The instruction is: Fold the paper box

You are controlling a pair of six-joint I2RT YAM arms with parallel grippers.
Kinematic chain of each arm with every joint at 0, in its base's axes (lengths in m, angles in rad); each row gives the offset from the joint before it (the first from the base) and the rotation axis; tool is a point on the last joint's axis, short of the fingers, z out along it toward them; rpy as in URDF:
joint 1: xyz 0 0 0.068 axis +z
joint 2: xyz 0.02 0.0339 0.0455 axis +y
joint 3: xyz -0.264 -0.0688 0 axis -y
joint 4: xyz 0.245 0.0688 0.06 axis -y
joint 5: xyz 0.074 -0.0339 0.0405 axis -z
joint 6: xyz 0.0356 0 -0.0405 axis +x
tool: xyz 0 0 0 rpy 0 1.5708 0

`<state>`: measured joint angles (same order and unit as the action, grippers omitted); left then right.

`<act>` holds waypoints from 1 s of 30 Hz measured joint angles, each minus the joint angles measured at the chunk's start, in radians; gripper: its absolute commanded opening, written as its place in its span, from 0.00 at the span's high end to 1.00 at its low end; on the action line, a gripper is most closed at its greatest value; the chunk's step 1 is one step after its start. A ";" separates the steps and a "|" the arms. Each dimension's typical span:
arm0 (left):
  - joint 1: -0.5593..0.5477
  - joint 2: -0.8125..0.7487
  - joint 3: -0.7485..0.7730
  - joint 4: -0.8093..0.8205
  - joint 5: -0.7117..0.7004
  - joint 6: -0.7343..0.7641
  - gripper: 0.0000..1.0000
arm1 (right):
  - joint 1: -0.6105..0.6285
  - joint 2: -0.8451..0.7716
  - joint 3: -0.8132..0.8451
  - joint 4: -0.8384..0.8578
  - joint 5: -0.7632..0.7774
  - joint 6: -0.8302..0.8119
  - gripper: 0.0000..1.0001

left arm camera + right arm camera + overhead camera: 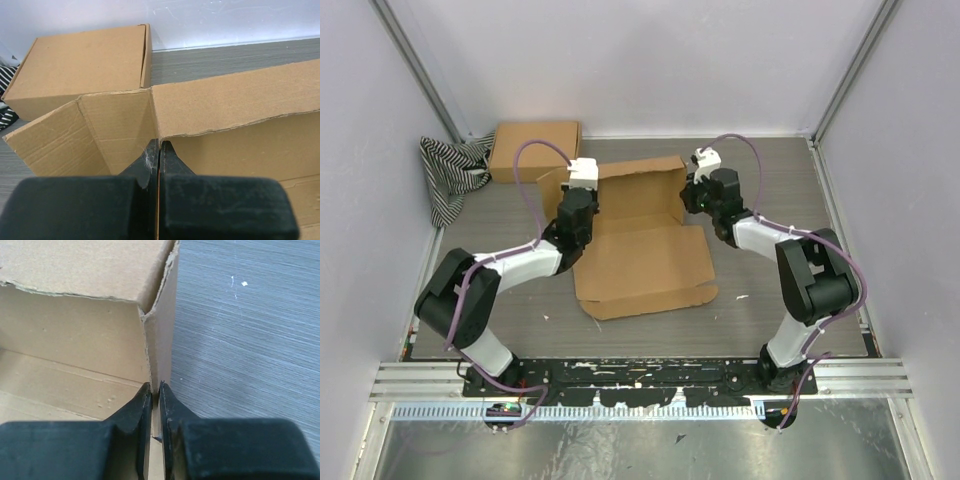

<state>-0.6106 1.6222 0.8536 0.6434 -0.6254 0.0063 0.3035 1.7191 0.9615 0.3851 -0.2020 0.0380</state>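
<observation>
The paper box [640, 262] lies mid-table as a brown die-cut sheet, its back wall raised and the broad front panel flat toward me. My left gripper [582, 188] is at the box's back left corner. In the left wrist view its tips [159, 143] are shut on a thin cardboard edge where the side flap meets the back wall [225, 100]. My right gripper [692, 190] is at the back right corner. The right wrist view shows the upright right side wall [161, 350] pinched between the tips of that gripper [155, 386].
A second, fully formed brown cardboard box [535, 150] [85, 65] stands at the back left, against a striped cloth [450, 178]. White walls with metal rails enclose the grey table [770, 180] on three sides. Small white specks [244, 283] lie on the table right of the box.
</observation>
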 measured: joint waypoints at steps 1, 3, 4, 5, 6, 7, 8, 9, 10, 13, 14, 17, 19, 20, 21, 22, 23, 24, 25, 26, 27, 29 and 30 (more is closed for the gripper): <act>-0.003 -0.003 0.003 -0.010 -0.003 0.000 1.00 | 0.016 -0.002 -0.006 0.009 0.044 0.002 0.99; -0.007 -0.010 0.009 -0.033 -0.013 -0.001 1.00 | 0.063 -0.009 -0.019 0.021 0.162 0.004 0.99; -0.009 -0.014 0.015 -0.050 -0.018 -0.003 1.00 | 0.086 -0.011 -0.024 0.027 0.219 0.006 0.99; -0.011 -0.018 0.020 -0.067 -0.023 -0.004 1.00 | 0.103 -0.011 -0.028 0.030 0.268 0.010 0.99; -0.013 -0.020 0.027 -0.084 -0.028 -0.007 1.00 | 0.125 -0.013 -0.032 0.032 0.335 0.021 0.99; -0.016 -0.021 0.036 -0.101 -0.034 -0.009 1.00 | 0.141 -0.013 -0.034 0.032 0.393 0.030 0.99; -0.021 -0.023 0.046 -0.119 -0.042 -0.011 1.00 | 0.154 -0.013 -0.034 0.030 0.448 0.046 0.99; -0.024 -0.026 0.052 -0.133 -0.049 -0.013 1.00 | 0.165 -0.013 -0.034 0.023 0.499 0.061 0.99; -0.031 -0.029 0.059 -0.149 -0.057 -0.016 1.00 | 0.174 -0.013 -0.034 0.014 0.541 0.079 0.99; -0.048 -0.034 0.082 -0.198 -0.072 -0.030 1.00 | 0.195 -0.005 -0.010 -0.040 0.671 0.157 0.99; -0.055 -0.034 0.087 -0.209 -0.075 -0.034 1.00 | 0.200 0.002 0.002 -0.059 0.710 0.183 0.99; -0.068 -0.038 0.095 -0.250 -0.084 -0.049 1.00 | 0.208 0.010 0.019 -0.097 0.780 0.236 0.99; -0.071 -0.042 0.097 -0.273 -0.089 -0.062 0.96 | 0.210 0.010 0.027 -0.119 0.794 0.255 0.99; -0.071 -0.045 0.098 -0.285 -0.090 -0.067 0.87 | 0.211 0.011 0.033 -0.129 0.795 0.259 0.99; -0.071 -0.048 0.100 -0.296 -0.090 -0.071 0.73 | 0.212 0.012 0.038 -0.137 0.796 0.264 0.99; -0.072 -0.052 0.103 -0.307 -0.090 -0.076 0.55 | 0.212 0.014 0.043 -0.144 0.795 0.267 0.99; -0.072 -0.056 0.104 -0.316 -0.093 -0.077 0.41 | 0.212 0.015 0.047 -0.149 0.794 0.269 0.99; -0.071 -0.063 0.105 -0.328 -0.105 -0.080 0.30 | 0.211 0.016 0.050 -0.157 0.795 0.272 0.99; -0.070 -0.071 0.105 -0.341 -0.118 -0.078 0.23 | 0.209 0.016 0.051 -0.161 0.796 0.273 0.99; -0.069 -0.079 0.106 -0.349 -0.130 -0.075 0.19 | 0.204 0.016 0.053 -0.166 0.795 0.277 0.99; -0.066 -0.089 0.107 -0.357 -0.143 -0.074 0.16 | 0.200 0.015 0.054 -0.170 0.795 0.279 0.99; -0.061 -0.117 0.107 -0.372 -0.163 -0.066 0.15 | 0.186 0.013 0.055 -0.180 0.792 0.283 0.99; -0.055 -0.135 0.107 -0.376 -0.167 -0.063 0.15 | 0.178 0.011 0.055 -0.187 0.790 0.284 0.99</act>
<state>-0.6659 1.4876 0.9607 0.2676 -0.7925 -0.0563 0.4816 1.7298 1.0168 0.1986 0.5880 0.3218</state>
